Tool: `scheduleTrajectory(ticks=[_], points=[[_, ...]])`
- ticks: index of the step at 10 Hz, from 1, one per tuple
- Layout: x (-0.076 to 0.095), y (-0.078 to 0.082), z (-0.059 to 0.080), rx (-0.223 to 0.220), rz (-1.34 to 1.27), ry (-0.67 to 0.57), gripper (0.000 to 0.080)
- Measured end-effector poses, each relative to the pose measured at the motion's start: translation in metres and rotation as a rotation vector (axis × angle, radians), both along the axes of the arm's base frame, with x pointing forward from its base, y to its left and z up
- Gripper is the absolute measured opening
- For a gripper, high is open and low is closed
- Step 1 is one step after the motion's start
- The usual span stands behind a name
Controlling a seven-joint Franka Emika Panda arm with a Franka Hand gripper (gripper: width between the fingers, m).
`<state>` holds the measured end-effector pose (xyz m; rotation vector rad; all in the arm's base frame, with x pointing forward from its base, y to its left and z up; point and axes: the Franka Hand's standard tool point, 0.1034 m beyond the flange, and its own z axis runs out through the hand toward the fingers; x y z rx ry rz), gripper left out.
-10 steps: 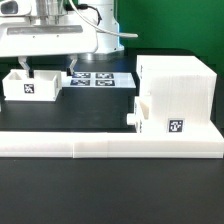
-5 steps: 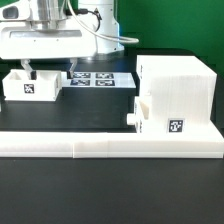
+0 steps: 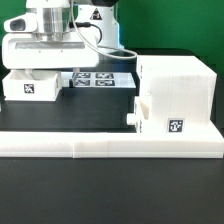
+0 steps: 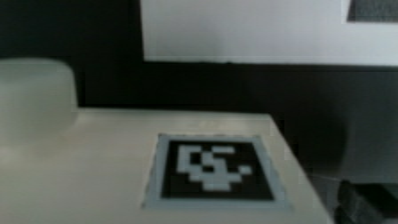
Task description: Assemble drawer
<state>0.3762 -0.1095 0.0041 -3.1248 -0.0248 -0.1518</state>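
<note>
Black table (image 3: 110, 195) fills the foreground of the exterior view. Nearest on it, a long low white border wall (image 3: 100, 146) runs across at 6 o'clock. Just behind the wall, toward 4 o'clock, the inserted tray (image 3: 155, 112) sits partly inside the cube-like housing (image 3: 180, 75). Its knob (image 3: 130, 118) points out toward 9 o'clock, and its front tag (image 3: 175, 127) faces the same way.

Farther back, at 9 o'clock, the lone tray (image 3: 50, 88) stands on the table, well apart from the housing, showing its own tag (image 3: 30, 88). Between the two, near 12 o'clock of centre, lies the marker board (image 3: 100, 80).

The gripper (image 3: 45, 72) hangs directly over the lone tray. Below its white body the fingers are spread, down at the tray, though I cannot tell whether they are touching it. The blurred wrist view shows a tag (image 4: 214, 168) on a white surface, close up.
</note>
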Motion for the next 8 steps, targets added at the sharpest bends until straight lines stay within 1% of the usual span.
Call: scheduleTrajectory(ticks=[1, 3, 4, 5, 6, 7, 8], points=[[0.0001, -0.0001, 0.0000, 0.000, 0.000, 0.000, 0.0648], [0.0001, -0.0001, 0.0000, 0.000, 0.000, 0.000, 0.0378], [0.0001, -0.0001, 0.0000, 0.000, 0.000, 0.000, 0.0378], [0.0001, -0.0001, 0.0000, 0.000, 0.000, 0.000, 0.0242], [0.0001, -0.0001, 0.0000, 0.000, 0.000, 0.000, 0.0072], [0.0002, -0.0001, 0.0000, 0.000, 0.000, 0.000, 0.0072], [0.0002, -0.0001, 0.0000, 0.000, 0.000, 0.000, 0.0041]])
